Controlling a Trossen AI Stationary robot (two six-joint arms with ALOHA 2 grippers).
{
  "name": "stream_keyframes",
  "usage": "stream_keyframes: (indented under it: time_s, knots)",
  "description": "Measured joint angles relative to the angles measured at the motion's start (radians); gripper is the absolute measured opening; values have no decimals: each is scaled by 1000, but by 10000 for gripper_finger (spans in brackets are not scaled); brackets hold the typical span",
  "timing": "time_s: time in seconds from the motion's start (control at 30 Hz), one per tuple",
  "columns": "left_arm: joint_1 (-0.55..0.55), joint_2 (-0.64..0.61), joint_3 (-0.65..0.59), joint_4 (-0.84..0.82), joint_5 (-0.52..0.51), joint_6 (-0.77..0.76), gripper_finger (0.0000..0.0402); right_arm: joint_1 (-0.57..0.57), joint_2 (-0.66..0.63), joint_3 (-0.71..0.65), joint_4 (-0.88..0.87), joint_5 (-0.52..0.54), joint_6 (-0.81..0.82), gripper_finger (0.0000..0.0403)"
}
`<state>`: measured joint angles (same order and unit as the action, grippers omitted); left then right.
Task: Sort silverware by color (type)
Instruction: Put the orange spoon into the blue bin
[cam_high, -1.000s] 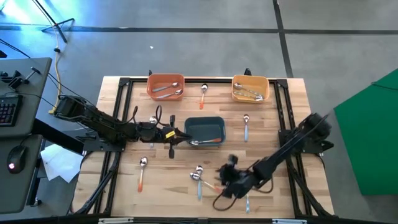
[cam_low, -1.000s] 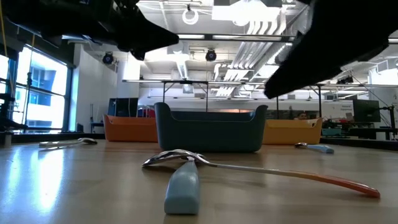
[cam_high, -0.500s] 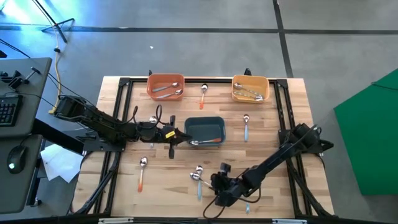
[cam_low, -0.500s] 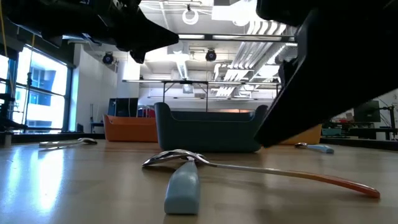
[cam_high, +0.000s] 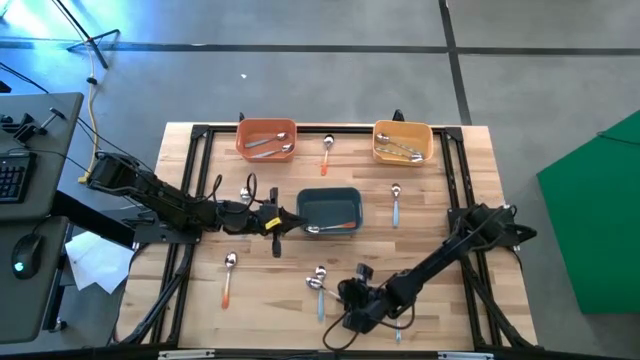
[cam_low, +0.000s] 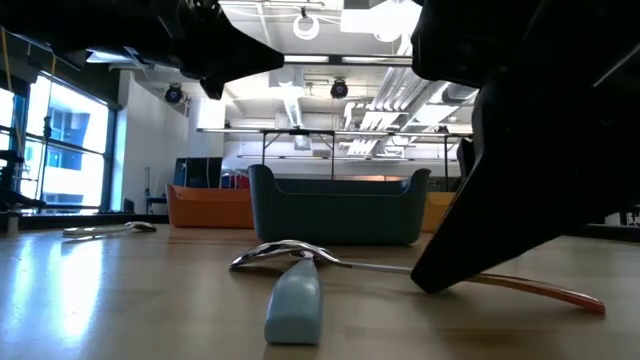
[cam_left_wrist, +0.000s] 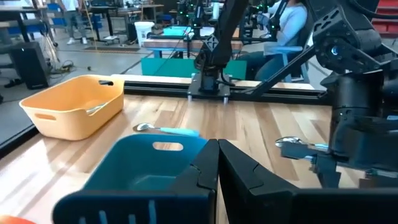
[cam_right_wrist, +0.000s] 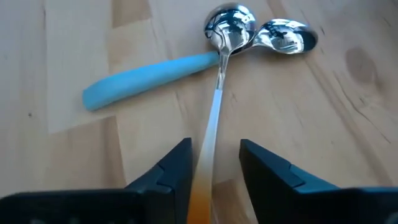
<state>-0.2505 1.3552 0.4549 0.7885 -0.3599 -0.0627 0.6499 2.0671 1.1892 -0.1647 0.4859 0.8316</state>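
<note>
Table (cam_high: 260, 285): pale blond wood planks, black frame at edges.
Orange bin (cam_high: 266, 138), upper left of the high view: orange, silver spoons inside.
Yellow bin (cam_high: 402, 141), upper right: mustard yellow.
Dark blue bin (cam_high: 328, 209), centre: deep teal-blue.
Light blue spoon (cam_right_wrist: 155, 71), right wrist view: sky-blue handle, mirror-bright silver bowl.
Orange-handled spoon (cam_right_wrist: 214, 118): silver stem shading to orange at the lower edge.
Right gripper (cam_right_wrist: 214, 171): matte black fingers.
Left gripper (cam_left_wrist: 217, 171): black.
Floor (cam_high: 300, 80): grey, dark seam lines.
Screen (cam_high: 590, 220), right edge: green.

Overhead, table-level and left wrist views, all sharing the dark blue bin (cam_high: 329, 208).
</note>
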Motion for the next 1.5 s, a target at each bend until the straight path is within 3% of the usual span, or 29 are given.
stream_keyframes:
  time_s: [0.23,0.4,0.53,0.73,0.87,1.2,1.5]
  knots:
    - [-13,0,0,-6,-1,6,1,-39,-25,-3,-34,-49,-93,15]
    - [-32,0,0,-3,-22,12,1,-78,-61,-10,-41,-68,-174,18]
    - [-34,0,0,3,-45,12,1,-100,-161,-8,-31,-54,-269,7]
    - [-34,0,0,25,-45,2,1,-195,-361,-6,-191,-11,-381,0]
    - [-34,0,0,23,-45,-4,1,-319,-421,-6,-300,-28,-467,0]
    - [-34,0,0,24,-45,-4,1,-591,-347,-7,-295,-211,-659,0]
    - [-34,0,0,28,-45,-5,1,-669,-242,-7,-236,-314,-701,0]
